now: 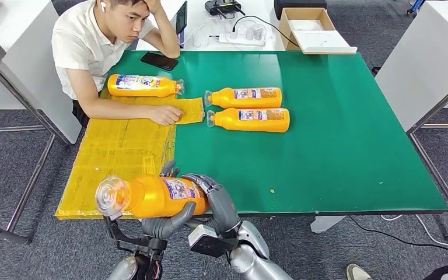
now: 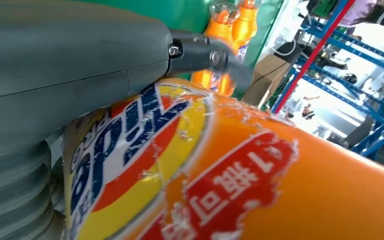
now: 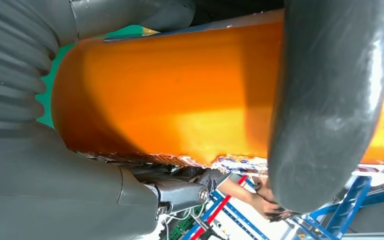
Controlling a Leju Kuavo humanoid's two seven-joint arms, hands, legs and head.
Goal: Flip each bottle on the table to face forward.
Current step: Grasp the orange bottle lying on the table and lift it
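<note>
An orange bottle point(image 1: 151, 196) with a clear cap pointing left hangs on its side above the table's front edge. My left hand point(image 1: 164, 224) grips it from below, and my right hand point(image 1: 217, 201) wraps its base end. The left wrist view has its blue and red label point(image 2: 180, 170) close under my left hand point(image 2: 70, 55). The right wrist view has its plain orange side point(image 3: 180, 90) inside my right hand point(image 3: 325, 100). Three more orange bottles lie on their sides: one point(image 1: 143, 85) by the person, two point(image 1: 245, 97) point(image 1: 251, 119) at mid-table with caps pointing left.
A person sits at the far left of the green table point(image 1: 338, 151), one hand point(image 1: 166, 114) resting on the yellow cardboard sheet point(image 1: 116, 151). A black phone point(image 1: 158, 60) lies near the back edge. A cardboard box point(image 1: 312, 28) stands behind the table.
</note>
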